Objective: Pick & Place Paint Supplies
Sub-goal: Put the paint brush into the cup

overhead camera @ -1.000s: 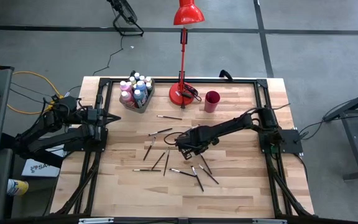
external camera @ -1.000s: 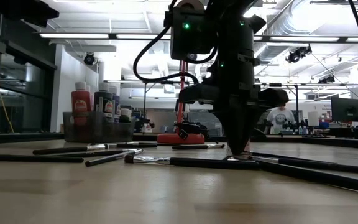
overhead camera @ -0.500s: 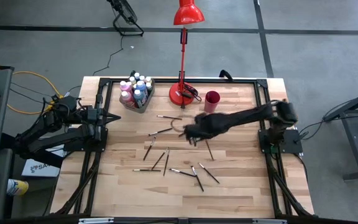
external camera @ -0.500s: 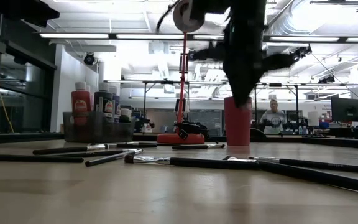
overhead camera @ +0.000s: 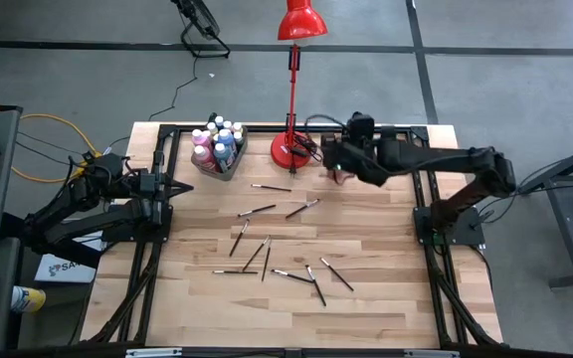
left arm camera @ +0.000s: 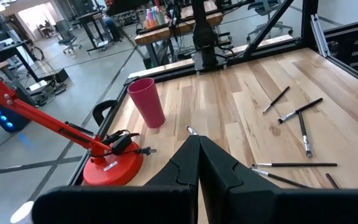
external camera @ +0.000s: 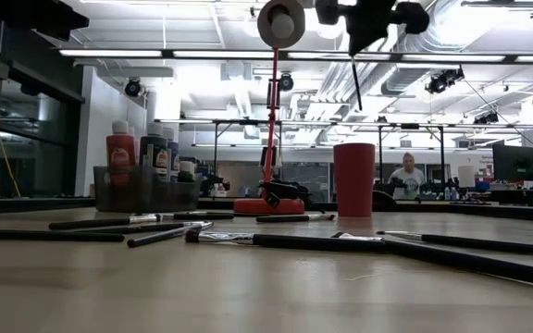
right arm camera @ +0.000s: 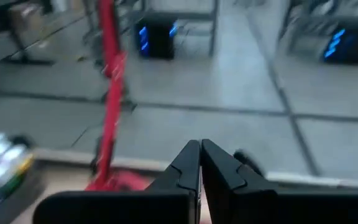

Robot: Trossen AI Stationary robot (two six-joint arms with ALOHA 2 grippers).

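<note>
The right gripper (overhead camera: 334, 159) hangs high over the dark red cup (overhead camera: 339, 169) at the far side of the table, its fingers (right arm camera: 199, 163) pressed together on a thin paintbrush (external camera: 354, 81). In the low view that brush hangs nearly straight down from the gripper, its lower end clear above and roughly in line with the middle of the cup's rim (external camera: 353, 146). The step in hand looks like dropping the brush into the cup.

To do it well, the brush tip has to sit squarely over the mouth before any descent; right now it appears near the rim's middle, though depth cannot be judged from the low view alone. A straight, slow lowering until the tip is well inside the cup seems wise, and only then letting go, since a release from this height could bounce the brush off the rim or tip the light cup. The red lamp (overhead camera: 291, 149) stands just beside the gripper, so any sideways correction should be small and away from its post.

The remaining brushes (overhead camera: 267, 261) lie scattered well below the gripper toward the table's middle, and the paint bottles (overhead camera: 215, 144) sit in the grey bin (overhead camera: 210, 165) beyond the lamp. The left gripper (left arm camera: 197, 163) waits at its own edge of the table, fingers closed on nothing
</note>
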